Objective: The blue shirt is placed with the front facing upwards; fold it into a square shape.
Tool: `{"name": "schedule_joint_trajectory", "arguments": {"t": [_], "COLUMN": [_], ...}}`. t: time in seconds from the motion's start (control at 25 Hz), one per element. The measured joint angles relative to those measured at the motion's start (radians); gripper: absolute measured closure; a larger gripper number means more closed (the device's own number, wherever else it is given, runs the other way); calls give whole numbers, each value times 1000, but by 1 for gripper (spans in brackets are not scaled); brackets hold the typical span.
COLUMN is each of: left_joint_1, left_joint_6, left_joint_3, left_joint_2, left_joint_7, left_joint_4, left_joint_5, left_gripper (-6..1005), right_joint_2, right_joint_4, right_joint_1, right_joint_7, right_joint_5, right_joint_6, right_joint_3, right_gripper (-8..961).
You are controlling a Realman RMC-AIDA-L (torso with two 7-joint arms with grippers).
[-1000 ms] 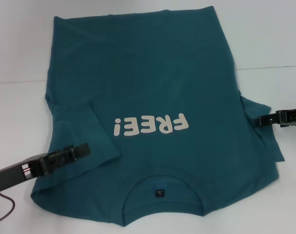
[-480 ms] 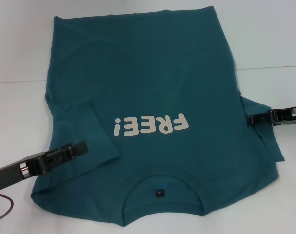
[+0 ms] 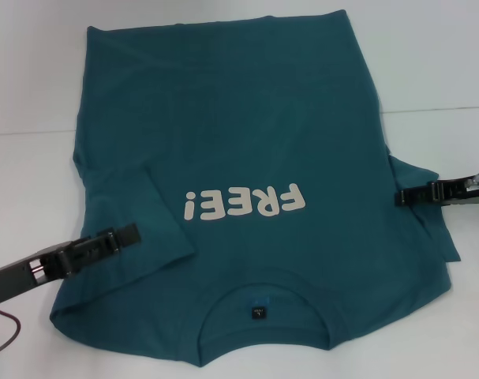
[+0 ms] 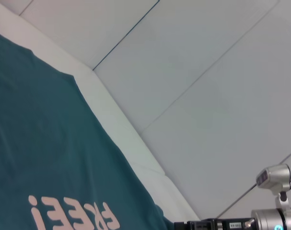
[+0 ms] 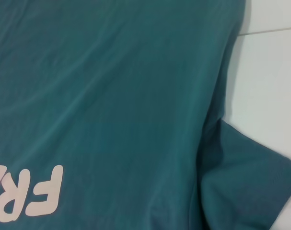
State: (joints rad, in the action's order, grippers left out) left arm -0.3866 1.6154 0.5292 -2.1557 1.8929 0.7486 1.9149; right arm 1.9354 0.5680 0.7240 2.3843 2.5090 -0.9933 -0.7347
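Note:
The blue shirt (image 3: pixel 247 134) lies flat on the white table with its white "FREE!" print (image 3: pixel 245 203) up and its collar (image 3: pixel 259 308) at the near edge. Its left sleeve (image 3: pixel 148 217) is folded in over the body, while the right sleeve (image 3: pixel 432 229) still sticks out sideways. My left gripper (image 3: pixel 130 234) hovers over the folded left sleeve, near the shoulder. From the right, my right gripper (image 3: pixel 401 196) reaches in over the base of the right sleeve; it also shows in the left wrist view as the right gripper (image 4: pixel 198 224). The right wrist view shows the shirt (image 5: pixel 111 96) and the right sleeve (image 5: pixel 246 182).
The bare white tabletop (image 3: pixel 34 166) surrounds the shirt, with a seam line (image 3: pixel 436 108) at the far right. A red cable (image 3: pixel 10 339) hangs under my left arm at the near left corner.
My right gripper has slid slightly leftward over the base of the right sleeve. My left gripper has shifted slightly left over the folded sleeve. The shirt has not moved.

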Motion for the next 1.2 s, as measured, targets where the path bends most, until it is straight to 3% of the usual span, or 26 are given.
{"name": "schedule_joint_trajectory", "arguments": {"t": [0.64,1.2], "left_joint_1": [3,3], "left_joint_6": [6,8], "left_joint_3": [-1,-16], "left_joint_2": [2,1], "left_joint_7": [0,0], "left_joint_4": [0,-1], "left_joint_5": [-7,-7], "left_gripper": [68,70], "right_joint_2": [13,-2], "right_joint_4": [-2,37], "right_joint_1": [19,11], "right_joint_7": [2,52], "right_joint_5": [-9,-9], "right_joint_6": [-14,-117], "right_joint_3": [3,8], "right_gripper": [34,34]}}
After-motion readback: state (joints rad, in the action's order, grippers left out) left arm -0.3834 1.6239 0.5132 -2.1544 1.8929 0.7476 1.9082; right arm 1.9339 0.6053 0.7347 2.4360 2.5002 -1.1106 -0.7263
